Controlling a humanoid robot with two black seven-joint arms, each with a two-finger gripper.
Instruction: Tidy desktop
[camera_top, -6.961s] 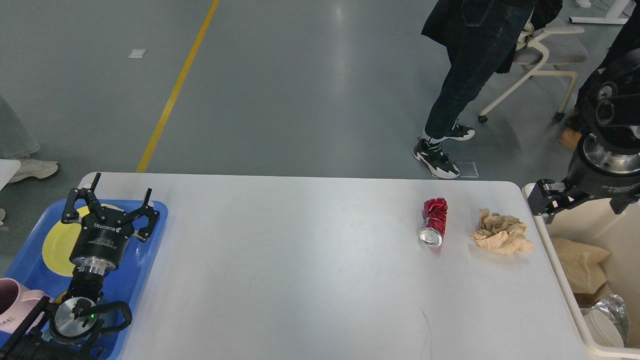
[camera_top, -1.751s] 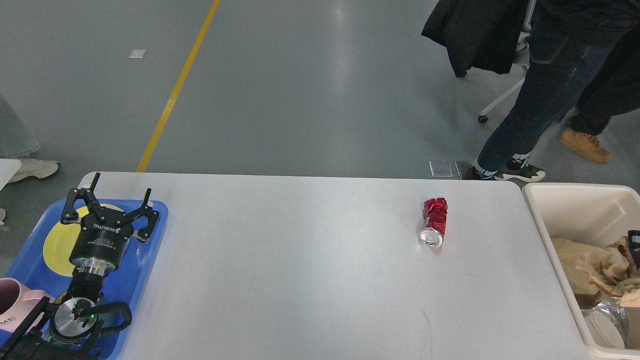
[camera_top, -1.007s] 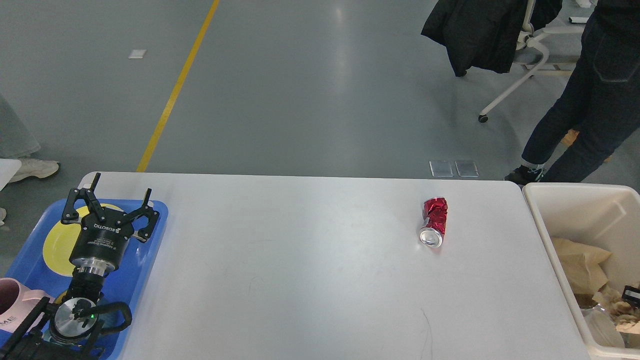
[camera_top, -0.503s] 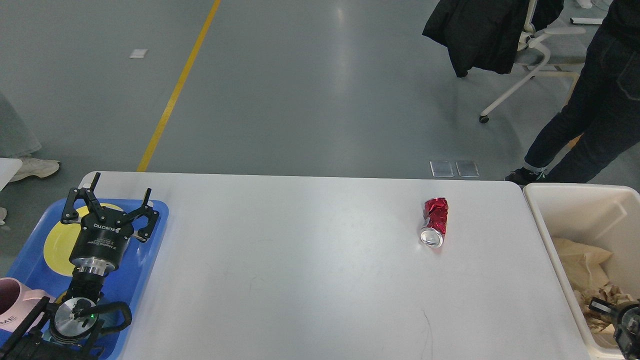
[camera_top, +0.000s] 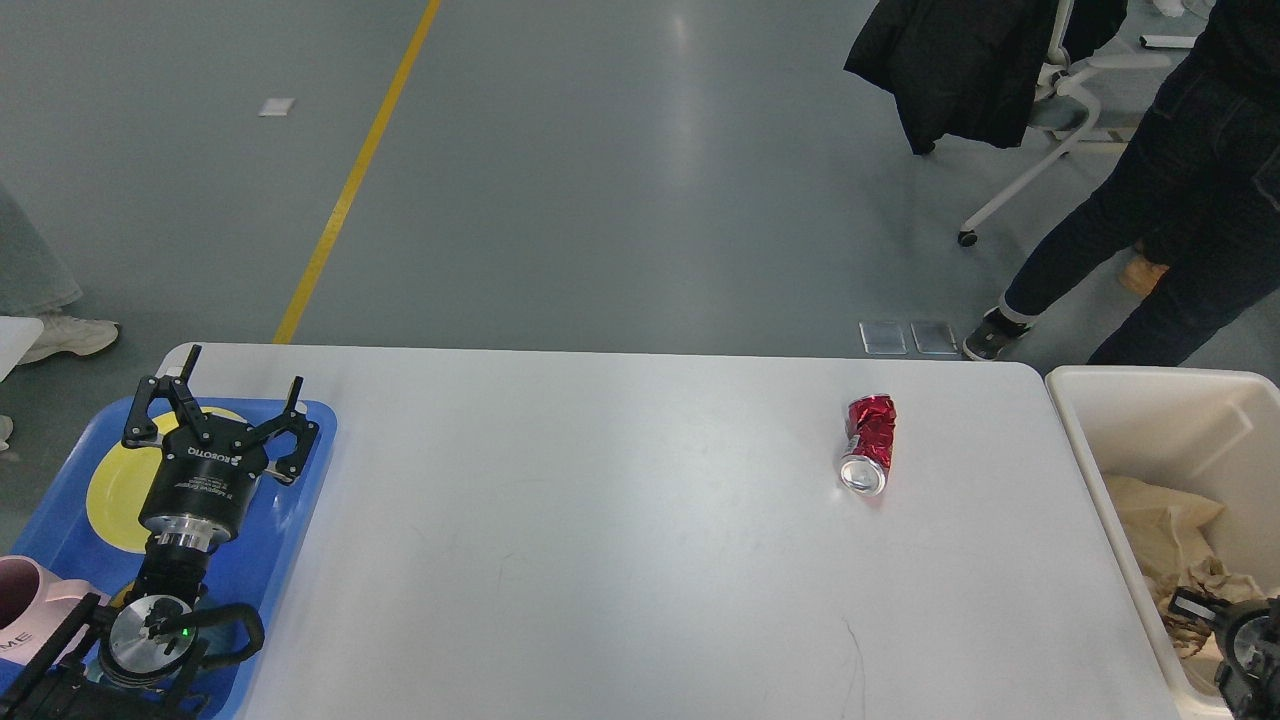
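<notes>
Head view: the desktop (camera_top: 620, 540) fills the lower middle of the frame, and exactly one crushed red can (camera_top: 868, 443) lies on its side right of centre. It looks light, thin-walled and springy, so I'd pinch across the dented middle, not the slick round end. Left gripper (camera_top: 222, 408) hovers spread open and empty over one blue tray (camera_top: 300, 500) holding one yellow plate (camera_top: 115, 490). Right gripper (camera_top: 1205, 612) sits low in the one cream bin (camera_top: 1150, 400), too dark to tell its opening.
</notes>
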